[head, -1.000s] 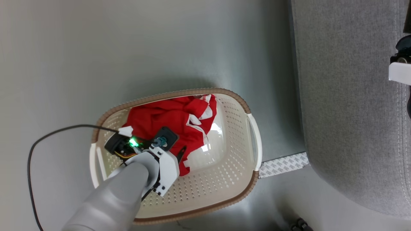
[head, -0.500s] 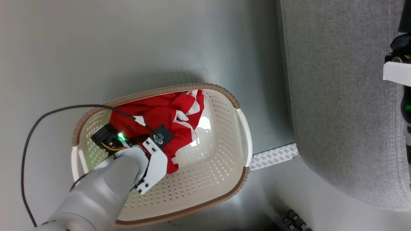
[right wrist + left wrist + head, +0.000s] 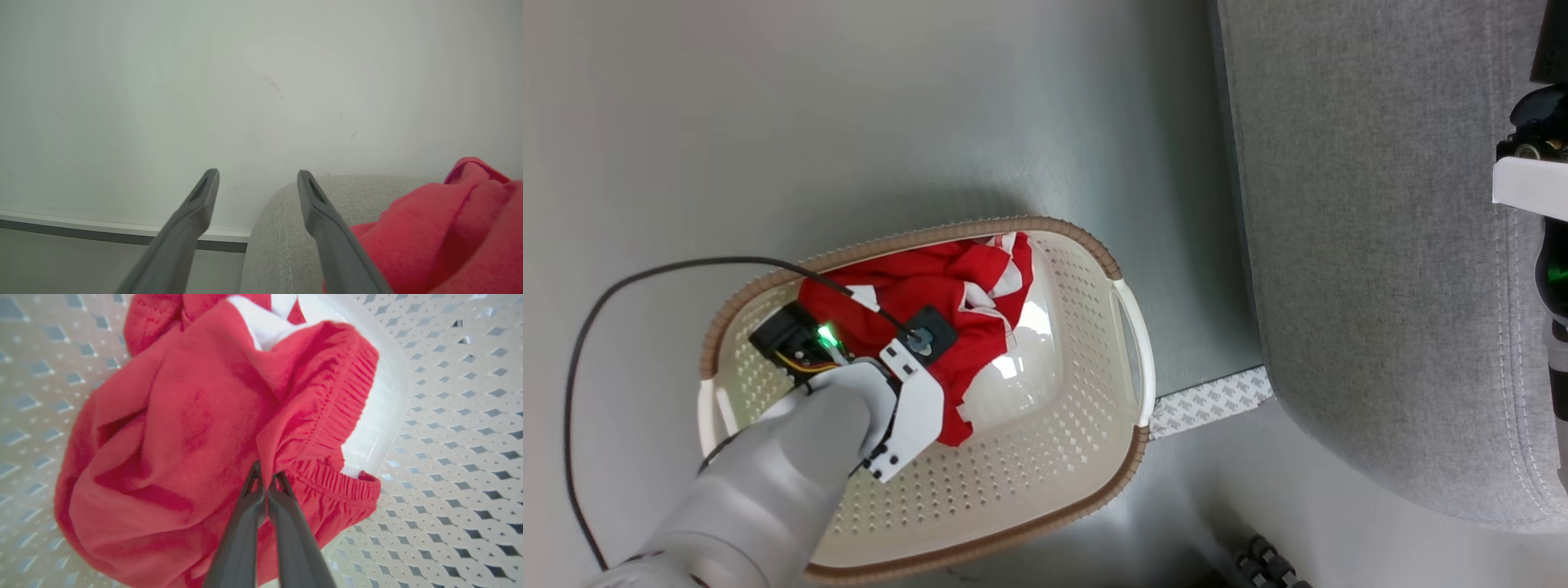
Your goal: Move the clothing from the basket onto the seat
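Red clothing [image 3: 931,286] with white stripes lies bunched in the far left part of the cream basket [image 3: 1094,498]. My left wrist [image 3: 907,384] reaches down into that heap. In the left wrist view my left gripper [image 3: 265,477] is shut, its two dark fingers pressed together on a fold of the red clothing [image 3: 184,424] beside an elastic waistband. The grey seat [image 3: 1380,245] stands to the right of the basket. My right gripper [image 3: 257,175] hangs open and empty over the seat's edge [image 3: 282,228], with another red piece of clothing [image 3: 441,228] lying on the seat beside it.
A black cable [image 3: 645,273] loops over the floor left of the basket and runs to my left wrist. A patterned tape strip [image 3: 1209,400] lies on the floor between basket and seat. Part of my right arm [image 3: 1531,180] sits over the seat. A pale wall [image 3: 163,81] rises behind.
My left gripper has shut on the red clothing in the basket. The head camera has shifted, so basket and seat sit further left in the picture. The right gripper stays open.
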{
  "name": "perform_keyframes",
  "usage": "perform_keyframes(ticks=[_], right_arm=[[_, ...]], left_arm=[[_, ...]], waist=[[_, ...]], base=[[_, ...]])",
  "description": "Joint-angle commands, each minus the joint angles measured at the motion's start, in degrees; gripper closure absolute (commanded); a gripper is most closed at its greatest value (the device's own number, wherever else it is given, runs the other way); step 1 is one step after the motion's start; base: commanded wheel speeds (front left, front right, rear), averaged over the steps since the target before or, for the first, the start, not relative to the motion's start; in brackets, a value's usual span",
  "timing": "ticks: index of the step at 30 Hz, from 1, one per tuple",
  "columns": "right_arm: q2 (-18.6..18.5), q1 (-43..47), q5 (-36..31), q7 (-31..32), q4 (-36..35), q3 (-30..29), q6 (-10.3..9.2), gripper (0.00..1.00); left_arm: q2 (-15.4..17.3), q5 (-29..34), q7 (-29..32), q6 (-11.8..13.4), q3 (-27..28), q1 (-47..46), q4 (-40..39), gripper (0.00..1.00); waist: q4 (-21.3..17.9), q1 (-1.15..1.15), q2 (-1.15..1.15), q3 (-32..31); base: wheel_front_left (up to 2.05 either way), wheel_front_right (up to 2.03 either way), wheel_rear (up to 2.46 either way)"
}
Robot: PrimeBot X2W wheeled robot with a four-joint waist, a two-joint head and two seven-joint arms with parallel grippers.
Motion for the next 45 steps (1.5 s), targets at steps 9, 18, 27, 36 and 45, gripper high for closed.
perform_keyframes(ticks=[9,18,27,36,45], right_arm=[[-0.86,1.38,-0.52,-0.17,1.08,-0.39,-0.13,0.0],[-2.88,5.22,-0.25,-0.17,2.95,-1.25,-0.13,0.0],[-4.16,11.34,0.99,-0.17,6.01,-1.27,-0.13,0.0],[-4.98,18.36,2.5,-0.17,8.84,-0.93,-0.13,0.0],[-4.93,23.22,4.3,-0.17,11.28,1.54,-0.13,0.0]], left_arm=[[-1.42,-3.26,-3.52,0.1,-1.13,3.37,-2.17,1.0],[-3.88,-6.86,-8.76,0.1,-1.8,8.02,-6.05,1.0],[-5.39,-11.81,-11.43,0.1,-1.53,13.83,-11.44,1.0],[-2.9,-10.26,-11.36,0.39,5.93,21.06,-24.04,1.0],[-0.13,-6.84,-11.37,1.43,14.27,27.69,-35.64,1.0]], waist=[[1.96,0.0,0.0,-5.64],[5.35,0.0,0.0,-15.37],[8.87,0.0,0.0,-27.98],[11.5,0.0,0.0,-39.12],[13.6,0.0,0.0,-46.6]], base=[[0.0,0.0,0.0],[0.0,0.0,0.0],[0.0,0.0,0.0],[0.0,0.0,0.0],[0.0,0.0,0.0]])
